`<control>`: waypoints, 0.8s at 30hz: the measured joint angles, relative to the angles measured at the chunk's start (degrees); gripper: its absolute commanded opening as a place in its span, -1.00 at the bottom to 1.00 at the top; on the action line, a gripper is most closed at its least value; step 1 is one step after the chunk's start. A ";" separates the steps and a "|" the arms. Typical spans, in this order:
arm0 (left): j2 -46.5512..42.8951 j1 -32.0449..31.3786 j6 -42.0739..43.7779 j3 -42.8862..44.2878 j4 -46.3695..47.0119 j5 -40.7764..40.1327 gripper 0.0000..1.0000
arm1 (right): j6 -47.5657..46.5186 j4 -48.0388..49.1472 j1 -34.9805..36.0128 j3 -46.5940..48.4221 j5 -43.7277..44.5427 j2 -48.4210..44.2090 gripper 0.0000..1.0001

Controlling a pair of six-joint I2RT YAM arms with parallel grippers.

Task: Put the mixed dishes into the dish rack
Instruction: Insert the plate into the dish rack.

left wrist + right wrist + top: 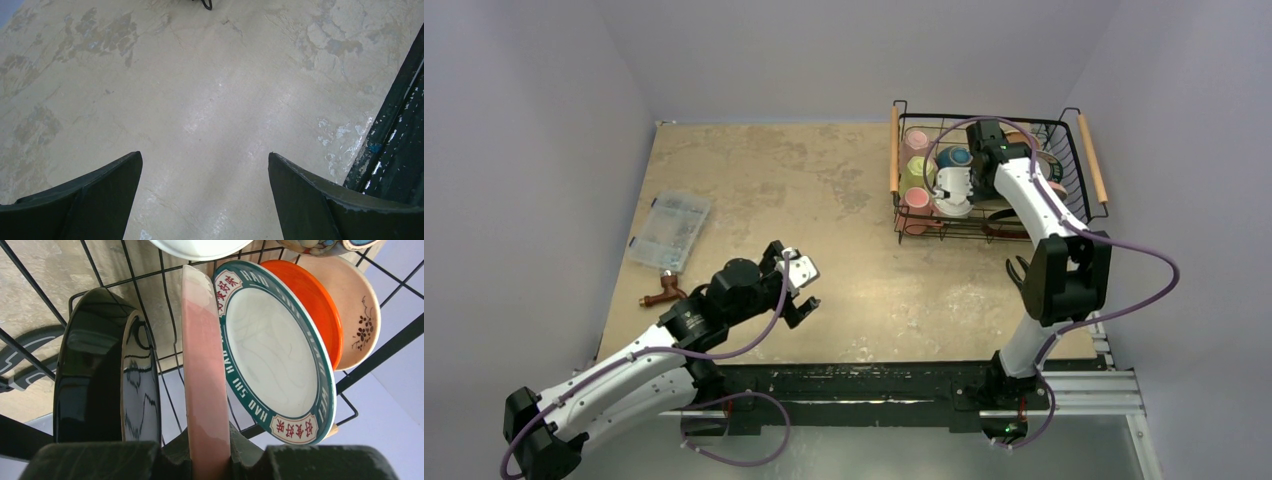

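The dish rack, a black wire basket with wooden handles, stands at the far right with my right arm reaching into it. My right gripper is shut on the rim of a pink plate, held on edge between the rack's wires. To its right lean a green-rimmed white plate, an orange plate and a cream plate; a black plate stands to its left. Mugs and a teal bowl fill the rack's left side. My left gripper hangs open over bare table.
A clear plastic compartment box lies at the table's left. A copper pipe fitting rests just in front of it. The black frame along the table's near edge is close on the right of my left gripper.
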 measured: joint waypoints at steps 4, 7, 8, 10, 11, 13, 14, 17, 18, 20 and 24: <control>0.17 -0.28 0.02 0.00 0.02 -0.37 0.93 | 0.02 -0.22 -0.02 0.00 0.55 0.66 -1.00; 0.28 -0.35 0.02 0.00 0.04 -0.57 0.94 | 0.04 -0.66 -0.04 0.00 0.74 1.46 -1.00; 0.33 -0.37 0.02 0.00 0.07 -0.61 0.95 | 0.04 -0.61 -0.04 0.00 0.72 1.77 -1.00; 0.37 -0.39 0.02 0.00 0.17 -0.83 0.95 | 0.09 -0.52 -0.07 0.00 0.76 2.62 -1.00; 0.42 -0.39 0.02 0.00 0.35 -0.90 0.95 | 0.09 -0.37 -0.07 0.00 0.81 2.89 -1.00; 0.46 -0.61 0.02 0.00 0.70 -1.09 0.95 | 0.13 -0.22 -0.20 0.00 0.83 3.28 -1.00; 0.50 -0.72 0.02 0.00 0.85 -1.09 0.96 | 0.17 -0.20 -0.26 0.00 0.79 3.30 -1.00; 0.59 -0.96 0.04 -0.02 0.90 -1.25 0.96 | 0.20 -0.22 -0.31 0.00 0.57 3.30 -1.00; 0.59 -0.98 0.04 -0.02 0.90 -1.33 0.96 | 0.20 -0.22 -0.31 0.00 0.57 3.30 -1.00; 0.59 -1.03 0.04 -0.02 0.90 -1.44 0.96 | 0.20 -0.22 -0.31 0.00 0.57 3.30 -1.00; 0.59 -1.03 0.04 -0.02 0.90 -1.53 0.96 | 0.20 -0.17 -0.31 0.00 0.59 3.30 -0.73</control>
